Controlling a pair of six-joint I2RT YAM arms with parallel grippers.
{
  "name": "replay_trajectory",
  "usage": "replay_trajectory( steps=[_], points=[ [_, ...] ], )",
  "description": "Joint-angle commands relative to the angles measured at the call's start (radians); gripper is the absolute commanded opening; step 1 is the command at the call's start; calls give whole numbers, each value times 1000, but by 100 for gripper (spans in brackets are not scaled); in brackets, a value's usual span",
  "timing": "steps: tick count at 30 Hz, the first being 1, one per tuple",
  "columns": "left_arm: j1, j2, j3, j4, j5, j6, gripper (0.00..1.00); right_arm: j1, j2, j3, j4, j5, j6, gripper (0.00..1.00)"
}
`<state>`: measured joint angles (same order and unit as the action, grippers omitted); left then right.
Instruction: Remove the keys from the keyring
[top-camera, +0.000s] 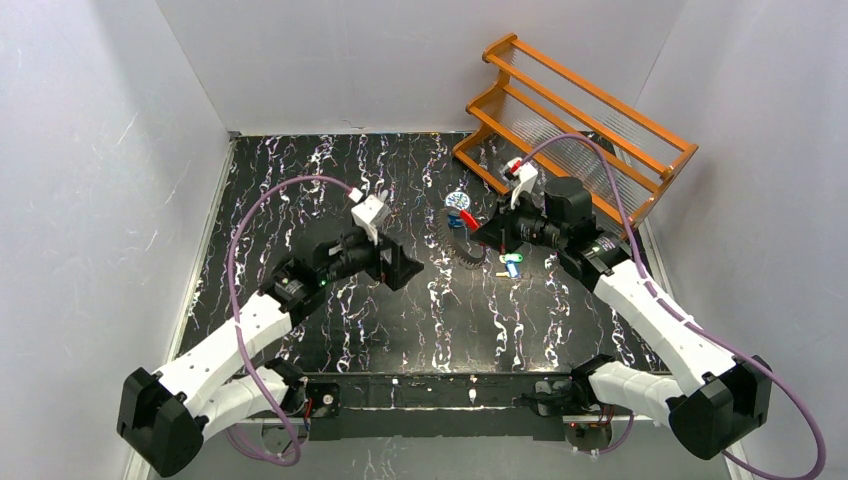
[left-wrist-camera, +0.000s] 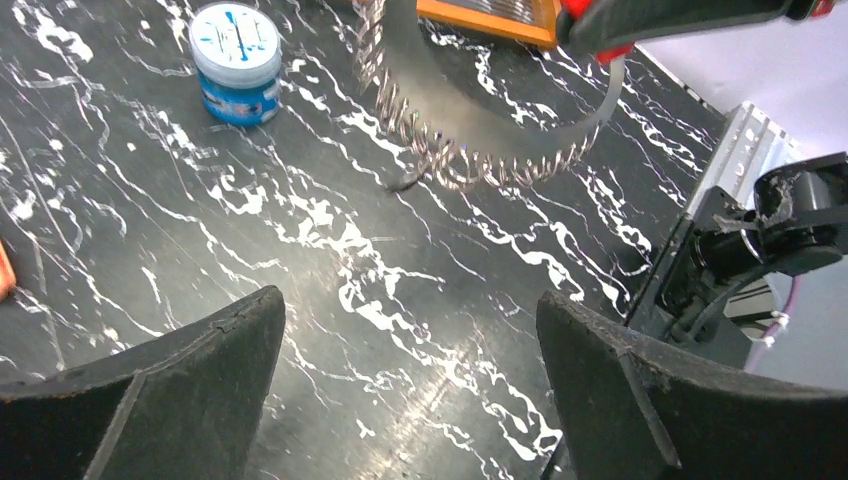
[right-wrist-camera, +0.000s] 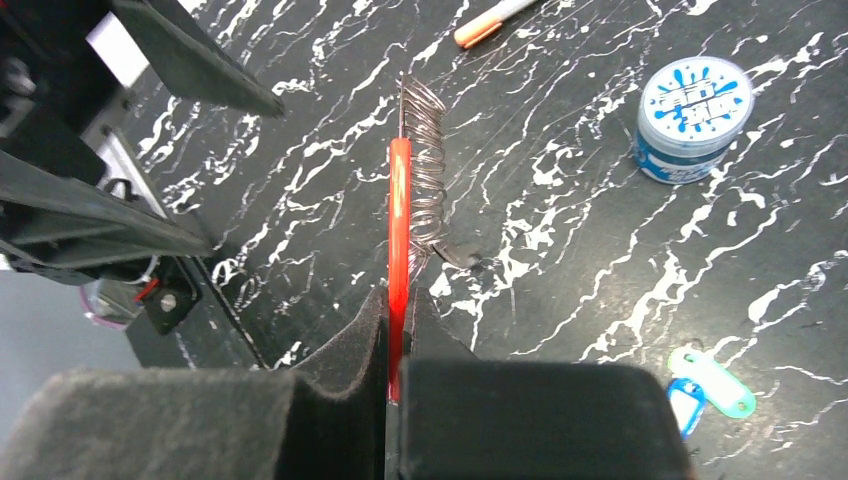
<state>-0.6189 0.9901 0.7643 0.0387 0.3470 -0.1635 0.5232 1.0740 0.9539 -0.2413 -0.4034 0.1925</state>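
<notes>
My right claw (right-wrist-camera: 398, 305) is clamped on the red section (right-wrist-camera: 399, 215) of the keyring (left-wrist-camera: 445, 165). It holds the loop on edge a little right of the table's (top-camera: 300, 170) middle. I cannot tell whether the loop's lower arc touches the table top. My left claw (left-wrist-camera: 408, 305) stands wide apart with nothing between its pads, on the ring's near-left side and facing it.

I judge the job unfinished. A small dark key (right-wrist-camera: 457, 256), or what I take for one, hangs from the lower arc of the coil, well away from the red section, and is not yet off. Two plastic tags (right-wrist-camera: 712, 378), one teal and one blue, lie flat on the table toward the right edge, clear of the ring. Whether they carry keys I cannot say. What I think is left is for the free claw to take that dark piece and work it off the wire.

The overhead view gives me the layout. The ring sits between the two claws, the blue tin (top-camera: 459, 201) is just beyond it toward the far edge, and the orange rack (top-camera: 580, 110) is at the far right corner, but keys are too small to read there. The right wrist view alone shows the grip itself, the tags up close and a marker (right-wrist-camera: 495, 22). The left wrist view alone shows the loop's broad face and its coil turns.
</notes>
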Motion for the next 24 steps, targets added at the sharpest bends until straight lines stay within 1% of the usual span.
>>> replay_trajectory(
  steps=[1, 4, 6, 10, 16, 19, 24],
  points=[
    [4, -99, -141, 281, 43, -133, 94, -1, -41, 37, 73, -39, 118, 1],
    [4, -106, -233, 430, 80, -149, 94, 0, -54, 35, 82, -61, 151, 1],
    [4, -92, -268, 491, 85, -148, 97, 0, -64, 32, 94, -83, 168, 1],
    [4, -66, -297, 558, 97, -129, 98, 0, -86, 17, 128, -113, 217, 1],
    [-3, 1, -346, 743, 203, -136, 98, 0, -122, -14, 196, -147, 278, 1],
    [-25, 48, -346, 789, 237, -115, 98, 0, -135, -38, 229, -169, 306, 1],
    [-54, 81, -345, 830, 244, -46, 98, 0, -146, -56, 268, -195, 328, 1]
  ],
)
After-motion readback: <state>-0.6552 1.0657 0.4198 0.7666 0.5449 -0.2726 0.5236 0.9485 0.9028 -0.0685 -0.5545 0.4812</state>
